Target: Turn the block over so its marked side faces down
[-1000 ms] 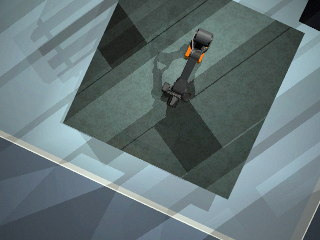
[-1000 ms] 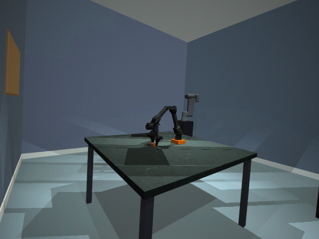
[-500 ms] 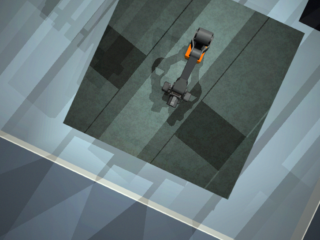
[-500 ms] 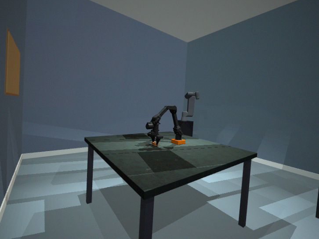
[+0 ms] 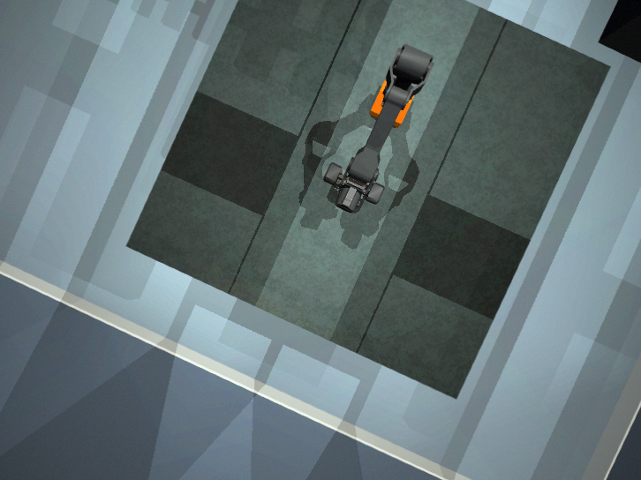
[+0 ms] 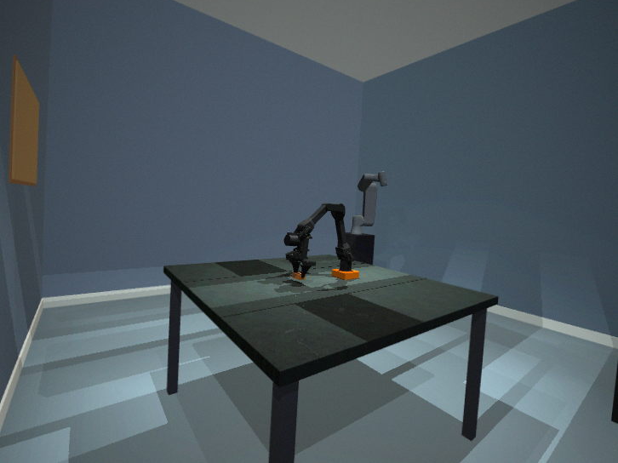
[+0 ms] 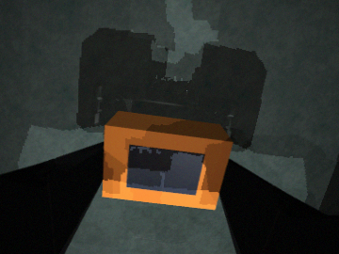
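One step looks done: from the top I see only my gripper (image 5: pixel 350 197) hiding the block, the exterior shows it low on the table (image 6: pixel 361 323), and the wrist shows fingers clamped on the block (image 7: pixel 166 166), marked side up, unflipped.

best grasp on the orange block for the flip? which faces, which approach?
Take the orange block across its two plain side faces, coming straight down from above, as the pincer does now: it is shut on the block, one finger on each side. That leaves the dark marked panel, which faces up toward the wrist camera, uncovered, and probably allows a roll about the grip axis.
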You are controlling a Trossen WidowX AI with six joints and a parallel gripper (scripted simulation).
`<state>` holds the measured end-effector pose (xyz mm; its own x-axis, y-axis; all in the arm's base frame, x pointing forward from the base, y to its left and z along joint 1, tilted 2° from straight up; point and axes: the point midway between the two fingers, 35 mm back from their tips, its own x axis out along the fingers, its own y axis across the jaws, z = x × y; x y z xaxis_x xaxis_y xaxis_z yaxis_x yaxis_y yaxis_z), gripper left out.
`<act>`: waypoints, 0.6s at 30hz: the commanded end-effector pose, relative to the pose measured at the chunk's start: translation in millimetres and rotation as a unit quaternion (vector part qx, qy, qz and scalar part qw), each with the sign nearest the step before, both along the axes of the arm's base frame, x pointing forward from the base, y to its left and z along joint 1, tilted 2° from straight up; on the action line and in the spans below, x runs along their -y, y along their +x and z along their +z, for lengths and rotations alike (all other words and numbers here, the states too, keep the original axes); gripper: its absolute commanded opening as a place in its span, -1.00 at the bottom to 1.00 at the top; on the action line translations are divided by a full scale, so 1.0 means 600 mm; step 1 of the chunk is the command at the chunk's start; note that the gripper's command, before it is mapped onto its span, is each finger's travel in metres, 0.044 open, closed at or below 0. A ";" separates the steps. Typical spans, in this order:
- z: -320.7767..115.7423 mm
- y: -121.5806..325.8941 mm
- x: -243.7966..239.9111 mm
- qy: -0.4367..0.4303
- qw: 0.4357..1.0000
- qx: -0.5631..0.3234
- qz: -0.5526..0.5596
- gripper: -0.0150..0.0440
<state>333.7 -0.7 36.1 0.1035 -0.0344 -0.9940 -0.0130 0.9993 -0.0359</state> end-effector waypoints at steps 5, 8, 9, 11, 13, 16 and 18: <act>-0.003 0.000 -0.001 0.004 0.998 0.069 0.004 -0.49; -0.005 -0.001 -0.001 0.004 0.996 0.093 0.004 -0.49; -0.005 -0.001 -0.001 0.005 0.995 0.101 0.005 -0.49; -0.006 -0.002 -0.001 0.005 0.993 0.117 0.005 -0.49; -0.006 -0.002 -0.001 0.005 0.991 0.134 0.006 -0.49; -0.006 -0.004 -0.001 0.005 0.987 0.158 0.007 -0.49; -0.006 -0.005 -0.001 0.005 0.985 0.174 0.007 -0.49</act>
<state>332.4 -0.9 30.3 0.3789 -0.0275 -0.9250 -0.0089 0.9994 -0.0334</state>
